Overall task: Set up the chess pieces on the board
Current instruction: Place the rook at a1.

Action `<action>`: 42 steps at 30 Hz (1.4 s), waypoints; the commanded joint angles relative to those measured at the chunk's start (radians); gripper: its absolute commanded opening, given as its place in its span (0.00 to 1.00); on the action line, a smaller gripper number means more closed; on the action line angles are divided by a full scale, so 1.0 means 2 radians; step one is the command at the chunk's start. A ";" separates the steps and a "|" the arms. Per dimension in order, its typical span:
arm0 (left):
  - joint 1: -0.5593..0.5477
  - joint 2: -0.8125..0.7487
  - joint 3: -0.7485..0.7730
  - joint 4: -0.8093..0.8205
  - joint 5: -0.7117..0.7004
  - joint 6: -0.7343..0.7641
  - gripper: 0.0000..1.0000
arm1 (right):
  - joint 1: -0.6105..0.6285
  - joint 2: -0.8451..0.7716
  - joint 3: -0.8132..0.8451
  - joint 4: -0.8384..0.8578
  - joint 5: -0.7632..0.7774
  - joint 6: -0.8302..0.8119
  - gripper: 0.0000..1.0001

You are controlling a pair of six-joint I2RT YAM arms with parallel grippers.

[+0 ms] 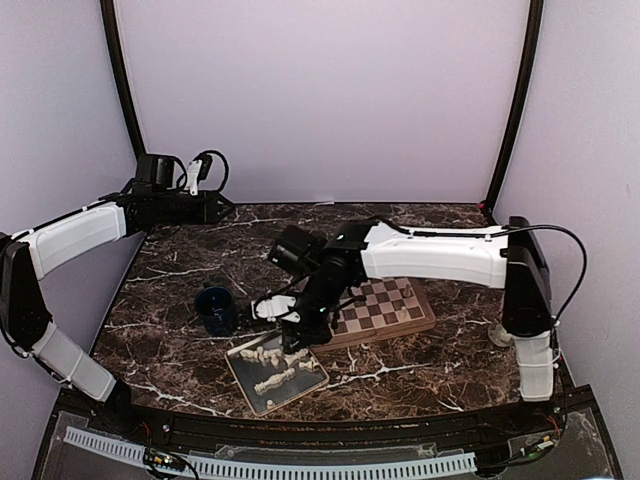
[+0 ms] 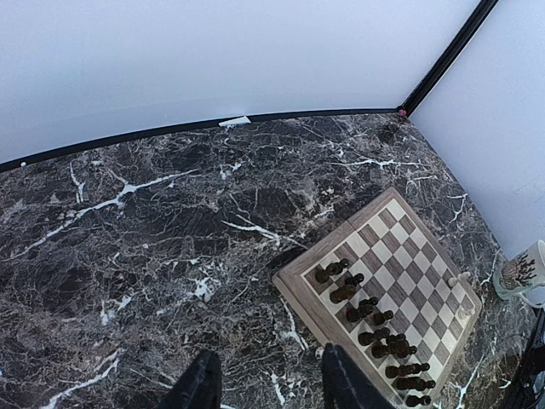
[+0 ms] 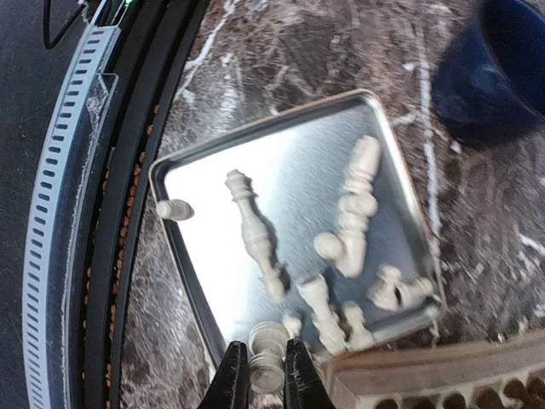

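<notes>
Right jaws are clenched on a cream-white chess piece at the rim of the grey metal tray, close to the tan border of the board. That piece is lifted clear of the tray. The other chess pieces lie mostly on their sides in the tray, several clustered toward the board side and one small one alone in a corner. The tray sits on the dark marble tabletop, just beside the board's near-left corner. Dark pieces stand in two rows along one edge of the board. A dark blue cup stands left of the tray, and a pale mug stands beyond the board's right side. Left jaws are released, spread with nothing between them, held high over the far-left part of the tabletop, well apart from the board.
</notes>
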 commanded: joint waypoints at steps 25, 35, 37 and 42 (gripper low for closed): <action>-0.002 -0.003 -0.007 0.007 0.009 0.001 0.43 | -0.303 -0.129 -0.163 0.087 0.126 0.060 0.06; -0.001 -0.005 -0.007 0.007 0.011 0.000 0.43 | -0.318 -0.108 -0.162 0.099 0.132 0.066 0.06; -0.001 -0.005 -0.007 0.008 0.011 0.001 0.43 | -0.321 -0.100 -0.152 0.101 0.134 0.070 0.07; -0.001 -0.005 -0.007 0.007 0.009 0.001 0.43 | -0.325 -0.095 -0.134 0.085 0.130 0.075 0.07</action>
